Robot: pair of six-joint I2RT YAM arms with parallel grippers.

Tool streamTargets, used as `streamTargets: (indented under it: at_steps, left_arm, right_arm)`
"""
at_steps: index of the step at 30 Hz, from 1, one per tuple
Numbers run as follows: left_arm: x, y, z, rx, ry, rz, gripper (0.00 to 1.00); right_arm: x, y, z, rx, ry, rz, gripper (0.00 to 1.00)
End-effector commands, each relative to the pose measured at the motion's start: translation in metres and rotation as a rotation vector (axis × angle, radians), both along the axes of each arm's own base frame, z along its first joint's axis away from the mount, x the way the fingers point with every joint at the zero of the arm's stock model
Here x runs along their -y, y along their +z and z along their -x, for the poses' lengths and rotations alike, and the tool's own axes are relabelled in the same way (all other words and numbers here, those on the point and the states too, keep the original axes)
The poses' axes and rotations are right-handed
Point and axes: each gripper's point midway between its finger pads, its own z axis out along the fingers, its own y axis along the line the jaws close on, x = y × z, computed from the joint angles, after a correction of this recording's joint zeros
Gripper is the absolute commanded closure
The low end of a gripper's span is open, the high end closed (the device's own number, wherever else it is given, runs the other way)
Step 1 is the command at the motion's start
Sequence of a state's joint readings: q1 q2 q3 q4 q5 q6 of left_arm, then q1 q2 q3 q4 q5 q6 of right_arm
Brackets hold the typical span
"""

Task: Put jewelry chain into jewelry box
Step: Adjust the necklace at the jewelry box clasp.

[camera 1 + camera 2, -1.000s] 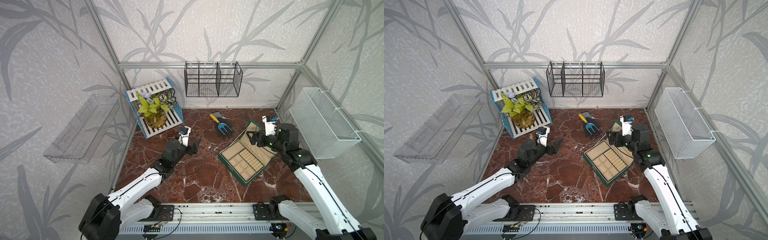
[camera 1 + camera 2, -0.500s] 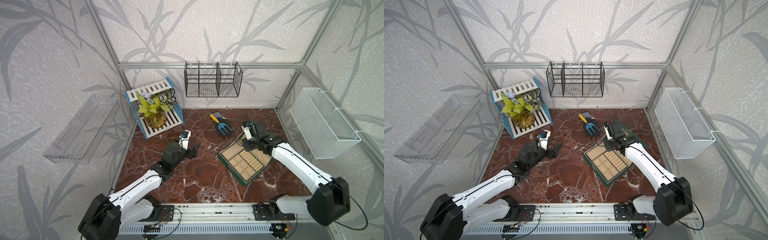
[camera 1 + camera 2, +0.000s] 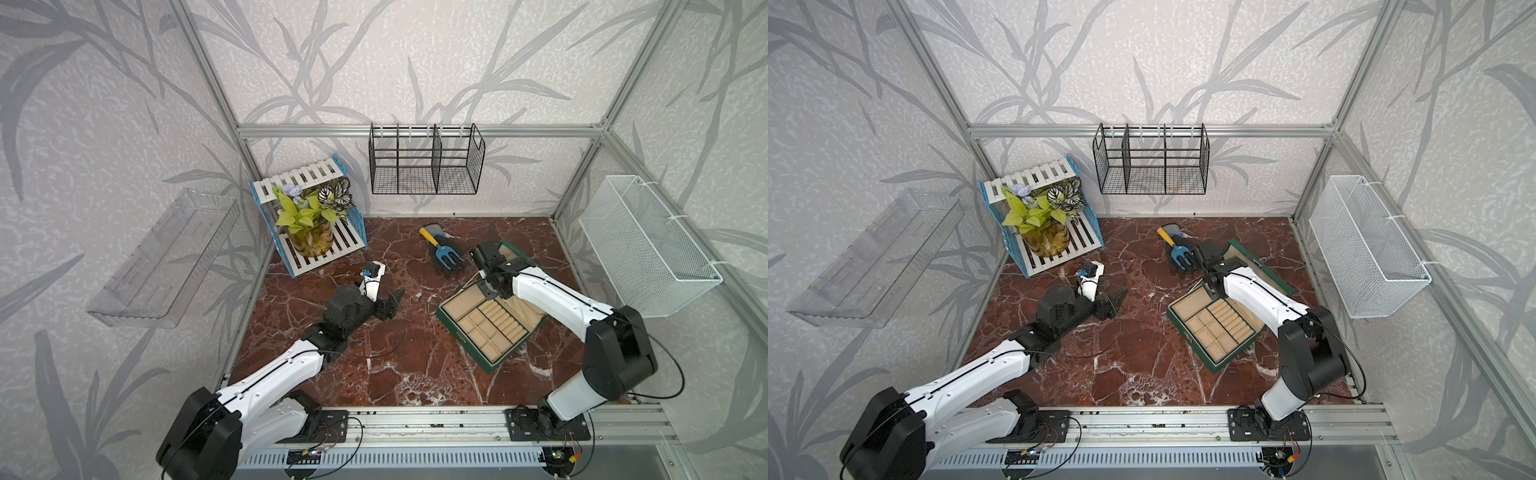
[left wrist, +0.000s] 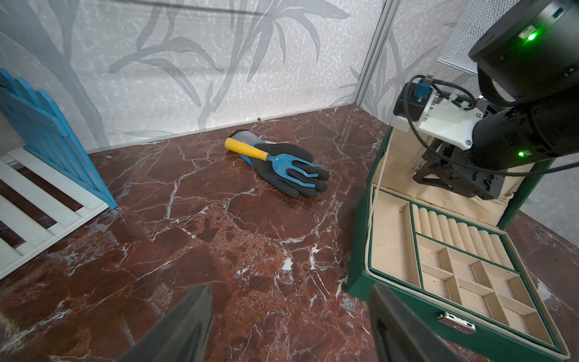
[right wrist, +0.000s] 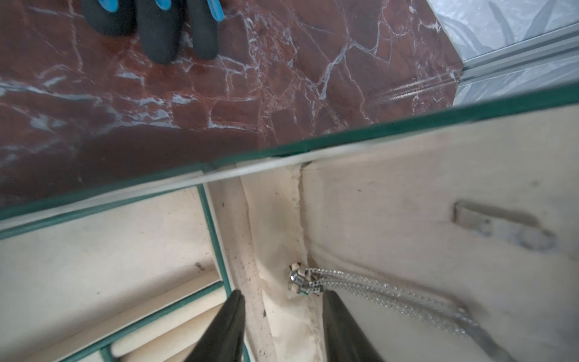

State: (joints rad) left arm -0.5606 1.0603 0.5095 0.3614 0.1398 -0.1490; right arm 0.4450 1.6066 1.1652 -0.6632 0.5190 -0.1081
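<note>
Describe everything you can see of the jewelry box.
The jewelry box is a dark green rectangular hinged case standing open on the red marble tabletop, lid raised near upright. Cream fabric-like lining covers the inside: a long compartment, a row of ring rolls and small square compartments. A metal clasp sits on the front wall; a pale strap links lid and base. A silvery chain lies against the lid lining, the right end effector hovering there.

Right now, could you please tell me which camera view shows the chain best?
The right wrist view: the chain appears close up, its beaded strands and clasp clear against the cream lining of the box. The left wrist view shows at most a faint glint there; in both top views it cannot be made out.
</note>
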Motion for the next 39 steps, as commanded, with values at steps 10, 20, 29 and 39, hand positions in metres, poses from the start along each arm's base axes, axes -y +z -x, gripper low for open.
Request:
streamTargets:
  at_steps: [10, 20, 29, 39]
  left_arm:
    - [-0.003, 0.005, 0.000, 0.027, 0.001, -0.007, 0.18]
    - [-0.005, 0.008, -0.001, 0.037, 0.013, -0.010, 0.18]
    - [-0.006, 0.007, 0.000, 0.034, 0.016, -0.010, 0.18]
    - [-0.006, 0.005, 0.000, 0.031, 0.013, -0.010, 0.18]
  right_arm:
    - [0.014, -0.010, -0.014, 0.002, -0.014, 0.156, 0.70]
    - [0.019, -0.007, -0.011, -0.001, -0.023, 0.199, 0.87]
    - [0.004, 0.012, 0.000, 0.010, 0.001, 0.169, 0.94]
    - [-0.006, 0.007, 0.013, -0.019, -0.004, 0.135, 0.94]
